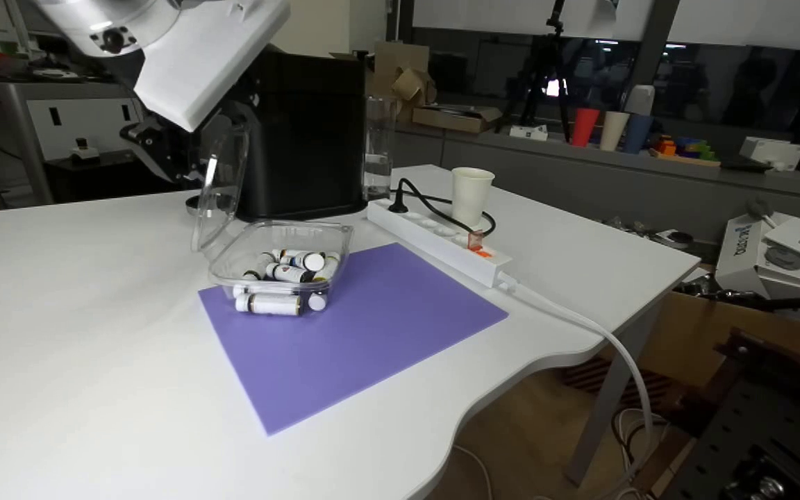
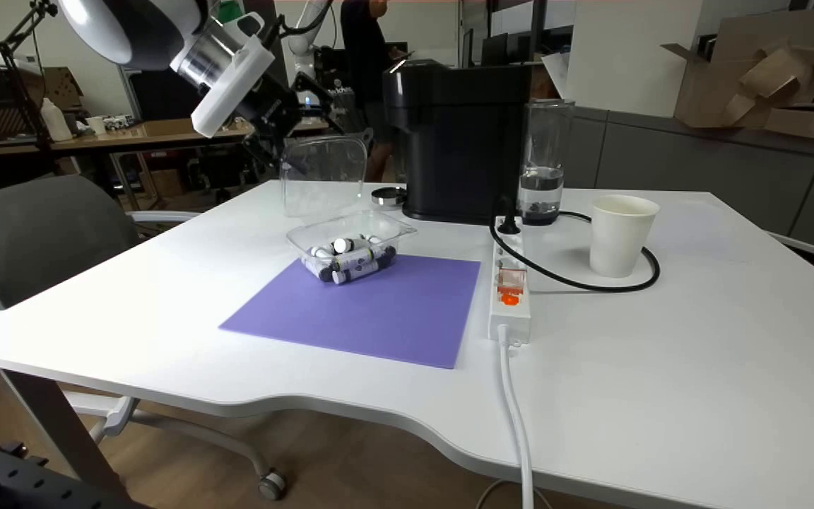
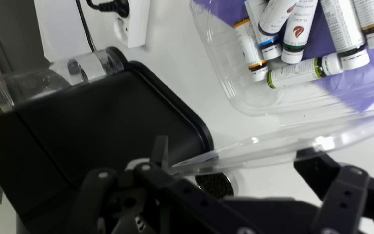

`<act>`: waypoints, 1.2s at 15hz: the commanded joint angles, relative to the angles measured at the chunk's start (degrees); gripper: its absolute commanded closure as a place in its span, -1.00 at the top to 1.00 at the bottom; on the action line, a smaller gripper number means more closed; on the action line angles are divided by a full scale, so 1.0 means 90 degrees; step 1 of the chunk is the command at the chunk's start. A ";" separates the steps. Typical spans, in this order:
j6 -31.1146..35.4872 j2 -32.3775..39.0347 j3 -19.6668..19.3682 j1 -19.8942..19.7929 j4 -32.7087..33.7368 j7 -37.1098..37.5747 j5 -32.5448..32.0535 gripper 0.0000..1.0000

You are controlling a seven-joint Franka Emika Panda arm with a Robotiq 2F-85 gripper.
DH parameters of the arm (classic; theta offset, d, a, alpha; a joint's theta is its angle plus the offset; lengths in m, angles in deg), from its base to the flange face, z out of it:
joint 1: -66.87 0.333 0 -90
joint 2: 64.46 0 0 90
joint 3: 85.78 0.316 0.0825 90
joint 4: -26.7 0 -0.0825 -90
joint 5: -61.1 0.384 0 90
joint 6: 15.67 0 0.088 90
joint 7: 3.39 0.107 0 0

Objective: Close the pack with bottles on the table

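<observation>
The clear plastic pack lies at one o'clock from the wide-parted jaws in the wrist view, its lid raised close to them (contact is hard to judge), white-labelled bottles jumbled inside.

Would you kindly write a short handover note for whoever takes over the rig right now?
Hand: open, at the raised lid; whether it touches is unclear.
Pack: open, its base partly on the purple mat, partly on the table; the lid stands roughly upright.
Bottles: lying in a loose pile inside the base.
Done: bottles are in the pack.
Left: closing it; probably push the lid over the bottles, then press it shut.
</observation>
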 commanded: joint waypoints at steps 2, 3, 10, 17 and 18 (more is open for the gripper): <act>-0.0314 -0.0618 -0.0306 0.0007 -0.0319 -0.0366 0.1473 1.00; -0.0432 -0.0678 -0.0358 -0.0013 -0.0343 -0.0612 0.1904 1.00; -0.1515 -0.0578 -0.0867 -0.0086 -0.0232 -0.2250 0.4492 1.00; -0.1400 -0.0443 -0.1197 0.0038 -0.0249 -0.3069 0.5364 1.00; -0.1401 -0.0443 -0.1193 0.0070 -0.0248 -0.3061 0.5361 1.00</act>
